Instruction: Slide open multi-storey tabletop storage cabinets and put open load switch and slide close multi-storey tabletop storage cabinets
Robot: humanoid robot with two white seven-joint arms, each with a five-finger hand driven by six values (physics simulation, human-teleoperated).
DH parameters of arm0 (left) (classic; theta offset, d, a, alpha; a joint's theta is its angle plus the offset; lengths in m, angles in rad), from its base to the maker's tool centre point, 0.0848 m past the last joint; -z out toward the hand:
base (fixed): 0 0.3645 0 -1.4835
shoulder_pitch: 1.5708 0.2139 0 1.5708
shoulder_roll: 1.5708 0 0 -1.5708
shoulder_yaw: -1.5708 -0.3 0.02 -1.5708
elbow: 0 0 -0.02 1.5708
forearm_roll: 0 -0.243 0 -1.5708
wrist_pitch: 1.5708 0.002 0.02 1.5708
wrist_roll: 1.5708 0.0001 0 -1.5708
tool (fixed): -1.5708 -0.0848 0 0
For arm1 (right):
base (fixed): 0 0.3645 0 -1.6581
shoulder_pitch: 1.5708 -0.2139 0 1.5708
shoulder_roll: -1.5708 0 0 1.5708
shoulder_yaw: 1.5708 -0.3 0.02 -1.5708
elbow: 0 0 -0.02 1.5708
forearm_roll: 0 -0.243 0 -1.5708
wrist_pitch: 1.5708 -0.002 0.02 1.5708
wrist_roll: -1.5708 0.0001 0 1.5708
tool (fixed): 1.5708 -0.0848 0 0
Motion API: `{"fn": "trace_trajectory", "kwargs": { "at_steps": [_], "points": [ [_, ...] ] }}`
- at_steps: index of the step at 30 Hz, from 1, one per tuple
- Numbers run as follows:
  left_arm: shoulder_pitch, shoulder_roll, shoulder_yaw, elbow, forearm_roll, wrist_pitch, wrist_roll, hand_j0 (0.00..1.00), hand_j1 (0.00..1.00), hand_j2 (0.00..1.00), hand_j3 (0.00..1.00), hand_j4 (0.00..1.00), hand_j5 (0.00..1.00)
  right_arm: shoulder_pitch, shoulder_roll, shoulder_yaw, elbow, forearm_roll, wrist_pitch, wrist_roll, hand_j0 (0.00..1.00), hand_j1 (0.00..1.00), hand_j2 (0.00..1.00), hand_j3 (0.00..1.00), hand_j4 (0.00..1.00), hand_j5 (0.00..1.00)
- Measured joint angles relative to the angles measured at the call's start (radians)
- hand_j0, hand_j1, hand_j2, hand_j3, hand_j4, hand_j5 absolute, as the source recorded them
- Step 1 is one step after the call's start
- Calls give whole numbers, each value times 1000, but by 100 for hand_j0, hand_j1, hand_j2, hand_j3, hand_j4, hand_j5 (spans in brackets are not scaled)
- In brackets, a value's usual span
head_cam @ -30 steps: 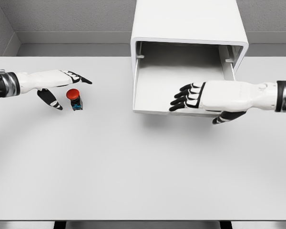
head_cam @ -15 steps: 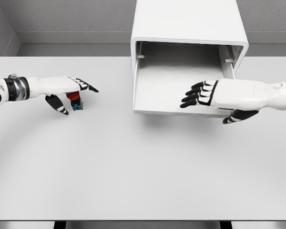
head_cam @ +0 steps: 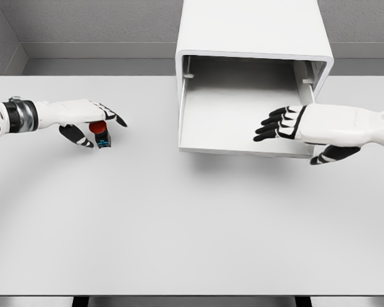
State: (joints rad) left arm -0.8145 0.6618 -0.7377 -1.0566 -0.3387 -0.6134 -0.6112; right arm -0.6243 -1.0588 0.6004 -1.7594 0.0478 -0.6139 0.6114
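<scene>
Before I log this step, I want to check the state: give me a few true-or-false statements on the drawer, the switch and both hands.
1. The cabinet has its drawer slid open. True.
2. The red-topped switch lies inside the drawer. False: it stands on the table, left of the cabinet.
3. The left hand is at the switch. True.
4. The right hand holds the switch. False: it is open, over the drawer's front right.
</scene>
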Motion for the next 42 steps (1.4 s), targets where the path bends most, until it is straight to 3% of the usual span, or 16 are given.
{"fn": "trace_trajectory", "kwargs": {
  "at_steps": [7, 9, 12, 17, 24, 28, 33, 39, 42],
  "points": [
    [0, 0, -2, -1, -1, 0, 0, 79, 79, 79, 79, 79, 79, 25, -10, -40, 0, -1, 0, 0, 100, 100, 100, 100, 100, 100],
    [2, 0, -3, -2, -1, 0, 0, 67, 67, 67, 67, 67, 67, 25, -10, -50, 0, -3, 0, 0, 100, 100, 100, 100, 100, 100],
    [2, 0, -4, -3, -1, 0, 0, 67, 67, 67, 67, 67, 67, 46, -16, -76, 0, -20, 0, 0, 100, 100, 100, 100, 100, 100],
    [2, 1, -4, -4, 0, 0, 0, 51, 51, 51, 51, 51, 51, 80, -30, -122, 0, -34, 0, 0, 100, 100, 100, 100, 100, 100],
    [3, 2, -4, -7, 0, 0, 0, 41, 41, 41, 41, 41, 41, 104, -50, -177, 0, -60, 0, 0, 100, 100, 100, 100, 100, 100],
    [0, 2, -5, -9, 1, 0, 0, 41, 41, 41, 41, 41, 41, 204, -74, -255, 0, -72, -1, 0, 100, 100, 100, 100, 100, 100],
    [-17, 17, -5, -35, 3, -1, 0, 41, 41, 41, 41, 41, 41, 238, -89, -316, 0, -85, 0, 0, 100, 100, 100, 100, 100, 100],
    [-28, 40, -5, -137, 25, 0, 0, 41, 41, 41, 41, 41, 41, 455, -119, -489, 0, -87, -1, 0, 100, 100, 100, 100, 100, 100],
    [-41, 56, -5, -188, 43, -1, 0, 41, 41, 41, 41, 41, 41, 612, -122, -612, 0, -87, -2, 0, 100, 100, 100, 100, 100, 100]
  ]
}}
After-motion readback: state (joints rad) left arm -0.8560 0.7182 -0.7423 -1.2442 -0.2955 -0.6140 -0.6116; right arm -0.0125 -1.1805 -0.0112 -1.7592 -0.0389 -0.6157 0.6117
